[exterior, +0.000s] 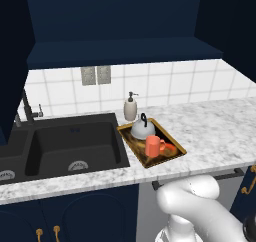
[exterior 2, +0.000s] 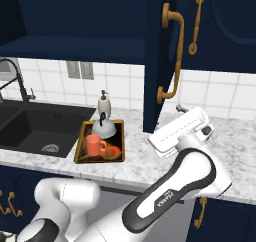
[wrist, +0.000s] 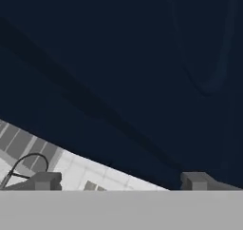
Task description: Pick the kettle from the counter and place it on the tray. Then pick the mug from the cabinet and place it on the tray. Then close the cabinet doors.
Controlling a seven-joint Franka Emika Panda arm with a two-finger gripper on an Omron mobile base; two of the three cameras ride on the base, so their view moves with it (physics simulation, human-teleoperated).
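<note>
Right base view, progress check: the tray sits on the counter just right of the black sink, and both items are already on it. The kettle stands at the tray's far end, just in front of the soap bottle; the mug stands at the near end, close to the kettle. So I log the two pick-and-place steps as done.

What remains, as I judge it, is the doors. The cabinet above the tray stands open, its shelf bare. One door is swung out edge-on to the right of the tray, its long curved brass handle facing my side. In the left base view the cabinet gapes above the tray, with dark door panels at the left and right edges of the frame.

My claw is raised to the right of the tray, near the open door. Hand view: two small dark fingertips well apart with nothing between them, so the claw is apart and empty. Ahead of it is a navy panel with a faint raised oval moulding, which I take to be a door face, close by; whether I touch it I cannot tell. White wall tiles and the curved tap show below it.

Next: push this door shut, then the other.
</note>
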